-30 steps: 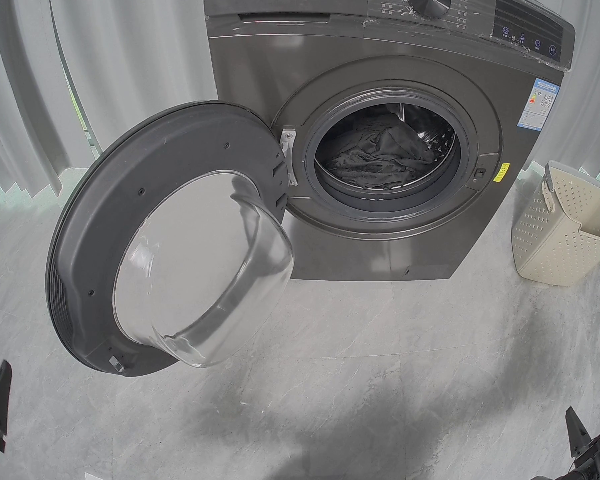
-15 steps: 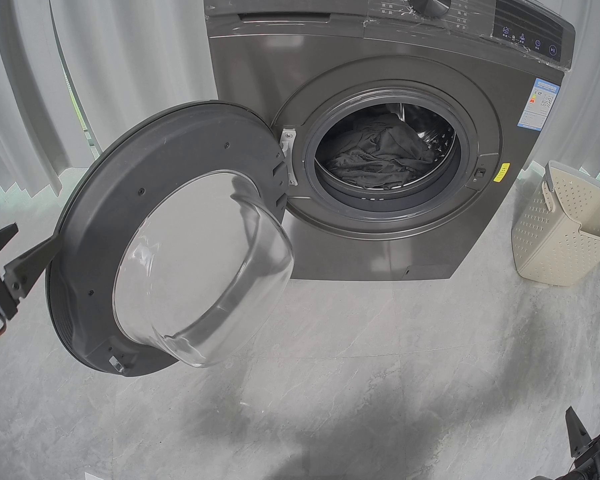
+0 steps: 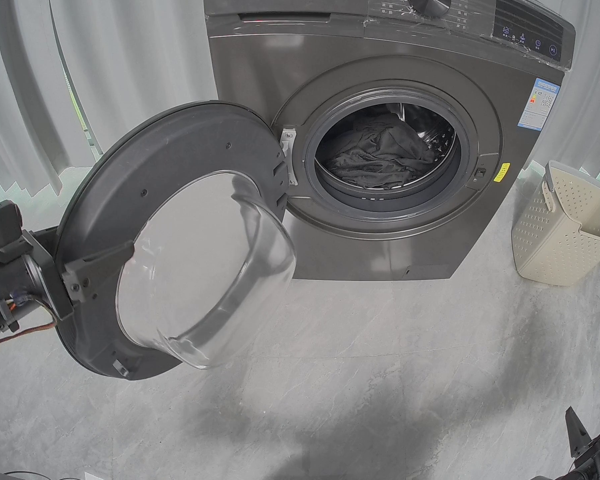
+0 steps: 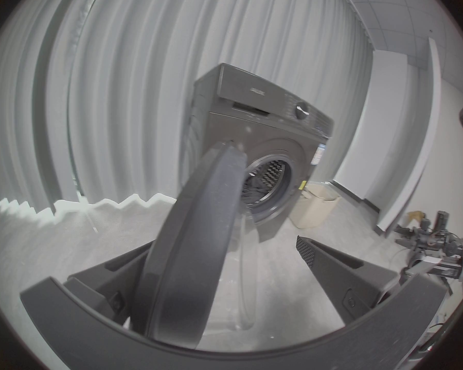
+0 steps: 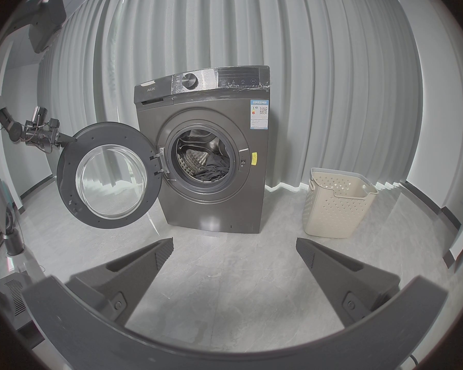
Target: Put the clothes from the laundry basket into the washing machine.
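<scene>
the washing machine [image 3: 260, 68] is standing against the pale curtain [image 3: 127, 35], with its round door [image 3: 173, 161] hanging wide open on the hinge at the left of the drum mouth and swinging out over the floor [image 3: 380, 368] toward the robot's left. dark clothes [image 3: 380, 151] are lying bunched inside the drum, behind the grey rubber rim of the opening.

the left pincer [image 4: 226, 241] is sitting at the door's outer edge, the side farthest from the hinge. its fingers are spreading wide and straddling the rim, one finger [image 3: 100, 267] lying across the inner face beside the glass bowl, the other going behind the door. whether either finger is pressing on the rim cannot be told.

the right pincer [image 5: 234, 242] is hanging low at the robot's right, fingers spread wide and holding nothing, over bare floor well apart from the machine.

the cream laundry basket [image 3: 560, 235] is standing on the floor just off the machine's lower right corner, near it but not touching. a broad stretch of floor is lying open between the machine's front, the door's free edge and the basket.
</scene>
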`<state>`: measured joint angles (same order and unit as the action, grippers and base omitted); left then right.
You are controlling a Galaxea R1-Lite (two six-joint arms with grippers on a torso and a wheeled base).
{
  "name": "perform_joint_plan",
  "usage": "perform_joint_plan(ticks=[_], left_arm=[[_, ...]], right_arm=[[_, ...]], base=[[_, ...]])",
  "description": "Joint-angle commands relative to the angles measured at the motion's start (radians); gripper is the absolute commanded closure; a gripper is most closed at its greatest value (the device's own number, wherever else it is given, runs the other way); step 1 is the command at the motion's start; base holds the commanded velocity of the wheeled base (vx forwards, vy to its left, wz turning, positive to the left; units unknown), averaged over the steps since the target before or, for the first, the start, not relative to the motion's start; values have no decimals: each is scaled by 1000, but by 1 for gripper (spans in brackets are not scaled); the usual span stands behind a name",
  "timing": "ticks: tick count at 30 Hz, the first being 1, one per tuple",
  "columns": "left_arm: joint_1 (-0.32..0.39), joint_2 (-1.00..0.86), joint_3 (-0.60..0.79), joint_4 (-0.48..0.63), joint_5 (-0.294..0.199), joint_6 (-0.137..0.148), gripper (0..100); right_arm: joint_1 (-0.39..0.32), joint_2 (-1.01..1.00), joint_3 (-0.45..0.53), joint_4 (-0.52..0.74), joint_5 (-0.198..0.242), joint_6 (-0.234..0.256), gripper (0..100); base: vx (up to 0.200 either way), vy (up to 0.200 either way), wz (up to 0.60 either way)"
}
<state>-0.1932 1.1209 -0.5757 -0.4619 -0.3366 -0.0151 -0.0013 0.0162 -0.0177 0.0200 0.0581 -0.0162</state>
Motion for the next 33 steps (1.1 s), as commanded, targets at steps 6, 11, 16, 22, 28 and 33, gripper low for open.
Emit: perform_joint_plan(ticks=[6, 11, 16, 22, 28, 33], left_arm=[[-328, -69, 2, -14, 8, -135, 0], [-324, -79, 24, -15, 10, -137, 0], [-319, -136, 31, -7, 34, -141, 0], [-226, -122, 60, -4, 57, -132, 0], [-221, 27, 74, -30, 74, -91, 0], [-265, 166, 63, -124, 103, -89, 0]], right_arm=[[0, -16, 10, 0, 0, 1, 0], [0, -16, 10, 0, 0, 1, 0], [0, -16, 10, 0, 0, 1, 0], [-2, -16, 10, 0, 0, -1, 0], [-2, -16, 10, 0, 0, 1, 0], [0, -16, 10, 0, 0, -1, 0]], base=[[0, 0, 0], [0, 0, 0], [0, 0, 0], [0, 0, 0], [0, 0, 0], [0, 0, 0]])
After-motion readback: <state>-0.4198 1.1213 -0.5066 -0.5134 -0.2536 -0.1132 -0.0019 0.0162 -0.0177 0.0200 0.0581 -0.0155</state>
